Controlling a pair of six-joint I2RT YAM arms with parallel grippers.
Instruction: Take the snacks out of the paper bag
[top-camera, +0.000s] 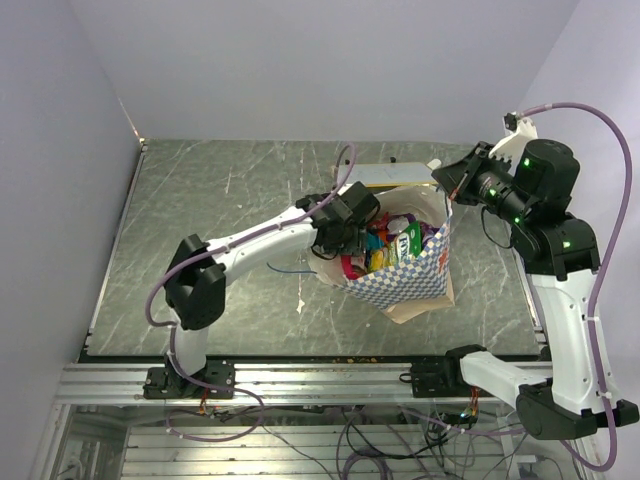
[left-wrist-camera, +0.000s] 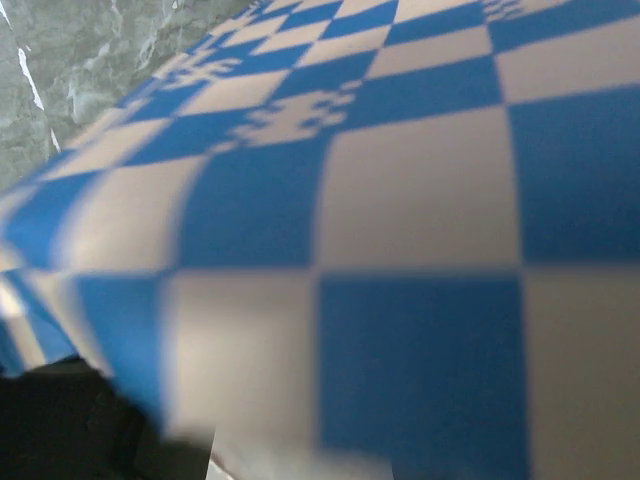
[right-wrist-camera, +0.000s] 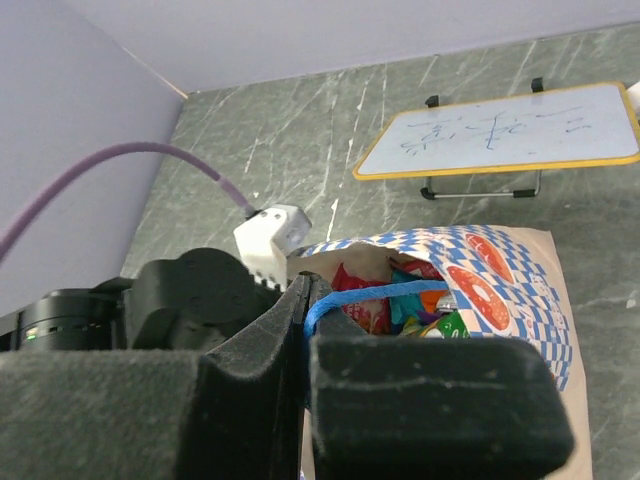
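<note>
A robotics lab cell: plain lilac walls box in a grey marbled counter, with an aluminium rail and loose cables along the bottom edge.

I'm seeing the marbled table carrying the paper bag right of centre, with a whiteboard standing just beyond it.

Left arm reaches forward-right, left hand dipped low, its fingers hidden, so possibly parted. Right arm rears up bent, right hand pinched tight on a blue cord handle.
</note>
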